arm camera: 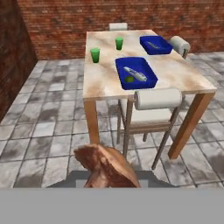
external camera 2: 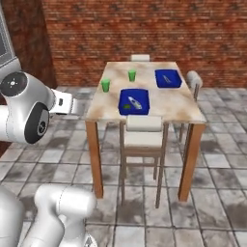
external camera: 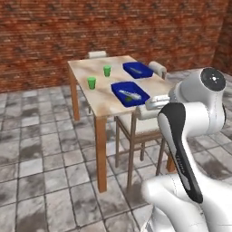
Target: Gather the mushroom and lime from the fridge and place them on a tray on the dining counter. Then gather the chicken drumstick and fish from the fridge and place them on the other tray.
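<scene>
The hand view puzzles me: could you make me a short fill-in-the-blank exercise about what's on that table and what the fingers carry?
1. The fingers are shut on a reddish-brown chicken ____.
2. The dining counter bears two deep-blue trays and two green ____.
3. The near tray holds a small green lime beside a pale, silvery ____.
4. The wall behind the counter is made of ____.

Missing words: drumstick; cups; fish; brick

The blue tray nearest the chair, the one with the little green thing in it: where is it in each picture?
Left base view: the shallow deep-blue near tray sits right of centre, on the table's near right edge.
Right base view: it sits mid-table, just above the chair back.
Hand view: it sits upper centre, above the chair's padded top.
Shared landmark: the nearer bright green cup, left of the tray.
</scene>
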Tool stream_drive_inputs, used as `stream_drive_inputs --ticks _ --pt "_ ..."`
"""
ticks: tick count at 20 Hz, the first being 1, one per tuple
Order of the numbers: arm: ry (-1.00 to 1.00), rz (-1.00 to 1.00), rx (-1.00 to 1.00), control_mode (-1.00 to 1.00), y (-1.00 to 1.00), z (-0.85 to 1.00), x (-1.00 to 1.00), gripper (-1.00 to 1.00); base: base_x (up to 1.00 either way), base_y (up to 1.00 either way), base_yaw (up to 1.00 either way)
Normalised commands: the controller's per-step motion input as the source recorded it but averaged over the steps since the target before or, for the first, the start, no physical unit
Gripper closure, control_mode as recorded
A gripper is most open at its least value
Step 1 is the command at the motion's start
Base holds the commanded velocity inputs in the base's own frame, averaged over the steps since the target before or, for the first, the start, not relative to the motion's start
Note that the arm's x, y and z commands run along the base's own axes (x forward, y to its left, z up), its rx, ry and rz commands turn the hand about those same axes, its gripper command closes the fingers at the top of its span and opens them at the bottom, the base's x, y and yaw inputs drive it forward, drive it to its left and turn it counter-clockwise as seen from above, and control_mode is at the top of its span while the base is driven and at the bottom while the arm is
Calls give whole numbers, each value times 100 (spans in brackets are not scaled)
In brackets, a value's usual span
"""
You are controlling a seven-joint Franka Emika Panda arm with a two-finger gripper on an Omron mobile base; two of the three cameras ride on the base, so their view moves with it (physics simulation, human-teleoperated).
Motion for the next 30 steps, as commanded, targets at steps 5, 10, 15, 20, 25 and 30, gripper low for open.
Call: stream_drive_inputs --ticks 5,10,15,20,25,30 --pt "0 0 0 100 0 0 0 100 80 -61 23" --pt "0 0 0 100 0 0 0 100 49 -68 32" --pt "0 0 0 100 0 0 0 100 43 -78 33" --pt "0 0 0 100 0 0 0 100 41 -86 31" --pt "0 0 0 100 0 0 0 100 35 -70 28" --pt "0 0 0 100 0 0 0 100 54 -33 23"
